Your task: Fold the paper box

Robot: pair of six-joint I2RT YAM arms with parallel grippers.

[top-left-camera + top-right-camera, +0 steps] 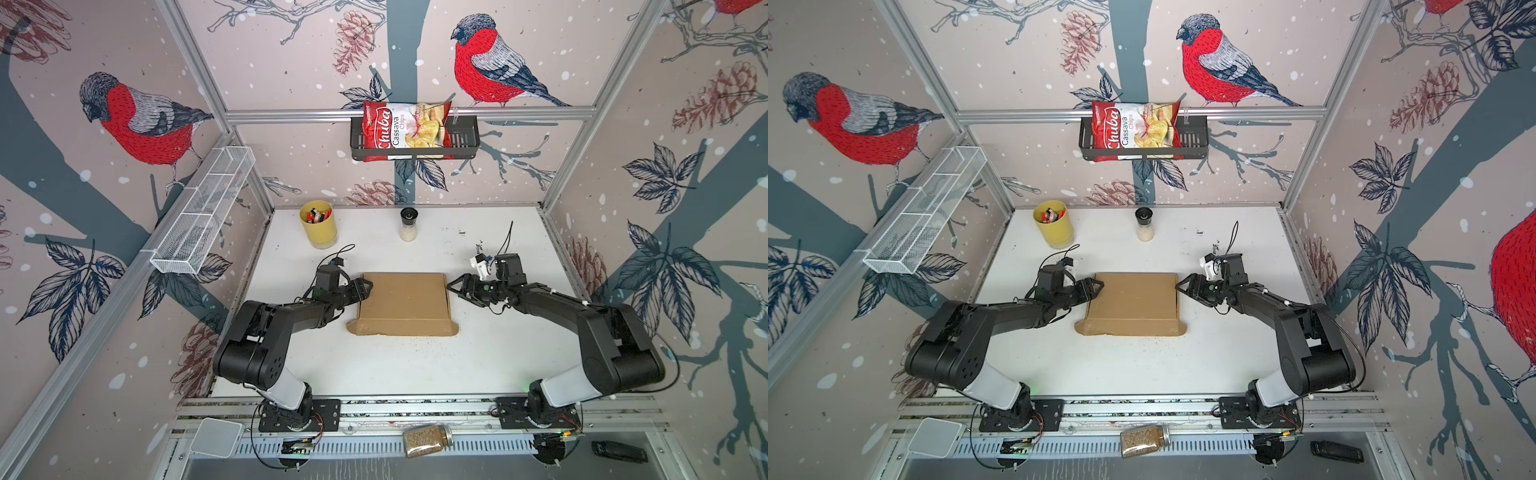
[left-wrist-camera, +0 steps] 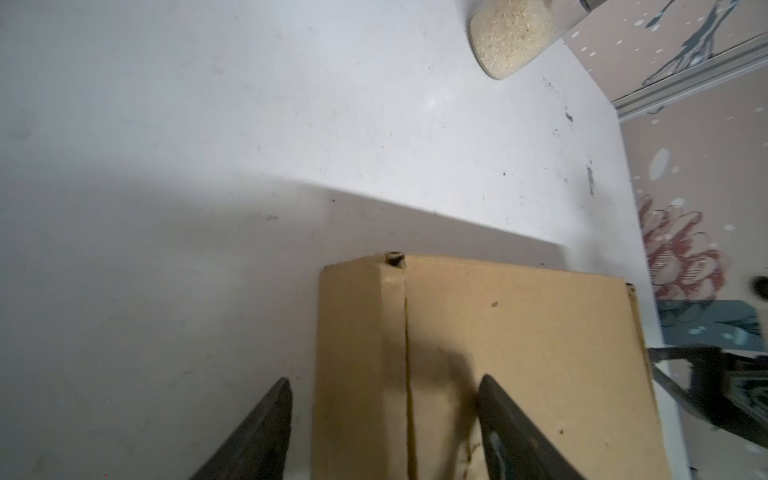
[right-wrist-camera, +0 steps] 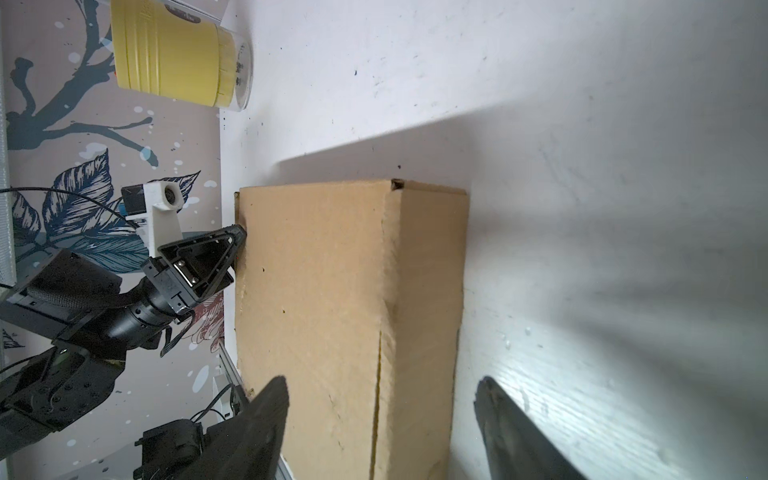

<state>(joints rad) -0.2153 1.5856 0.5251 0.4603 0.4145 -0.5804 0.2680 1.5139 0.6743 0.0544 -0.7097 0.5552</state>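
The paper box [image 1: 405, 303] [image 1: 1133, 303] lies closed and flat in the middle of the white table, plain brown, with small tabs sticking out at its two near corners. My left gripper [image 1: 369, 287] [image 1: 1100, 286] is at the box's left edge. In the left wrist view it [image 2: 384, 378] is open, one finger over the lid [image 2: 519, 353] and the other over the table, straddling the left wall. My right gripper [image 1: 449, 286] [image 1: 1178, 286] is at the right edge. It [image 3: 382, 378] is open too, straddling the right wall of the box [image 3: 324, 291]. Neither grips the cardboard.
A yellow cup of markers [image 1: 318, 226] and a small shaker [image 1: 408, 224] stand at the back of the table. A chips bag [image 1: 405, 129] sits in a black wall basket; a white wire basket [image 1: 203, 212] hangs at the left. A grain jar [image 1: 428, 439] lies on the front rail.
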